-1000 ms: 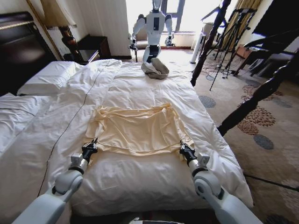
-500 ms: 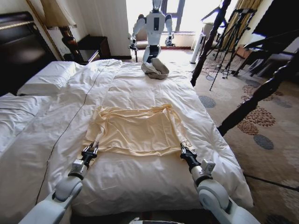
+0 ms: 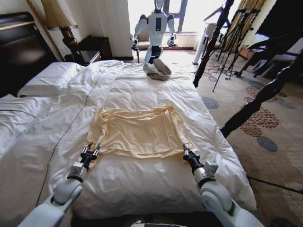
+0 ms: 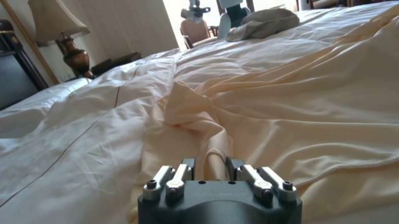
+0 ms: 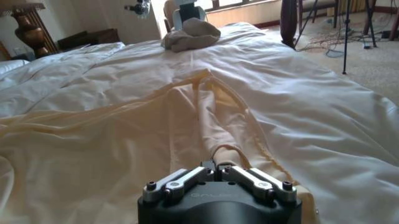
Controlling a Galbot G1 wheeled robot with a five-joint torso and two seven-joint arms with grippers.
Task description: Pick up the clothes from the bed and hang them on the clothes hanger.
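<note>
1. Right then, you had the clothes (image 3: 137, 131) lying spread flat on the white duvet of the bed (image 3: 142, 90), toward its near end, a pale cream-yellow top with its hem edge closest to you and its far edge bunched into folds.
2. You could see the left gripper (image 3: 89, 153) at the near left corner of the top; in the left wrist view its jaws (image 4: 209, 169) stood open with a fold of the cream fabric lying loose between them.
3. You could see the right gripper (image 3: 189, 153) at the near right corner; in the right wrist view its jaws (image 5: 218, 168) were closed together on a small loop of the fabric's edge.
4. Both forearms reached in low over the foot of the bed, one at each side of the top.
5. Farther up the duvet, well apart from the top, a small grey-beige cloth heap (image 3: 157, 69) sat near the far edge.
6. White pillows (image 3: 49, 78) lay at the left, and dark twisted posts (image 3: 258, 99) stood on the right over a patterned carpet (image 3: 270, 142).
7. Beyond the bed another white robot (image 3: 154, 28) stood by the bright window.
</note>
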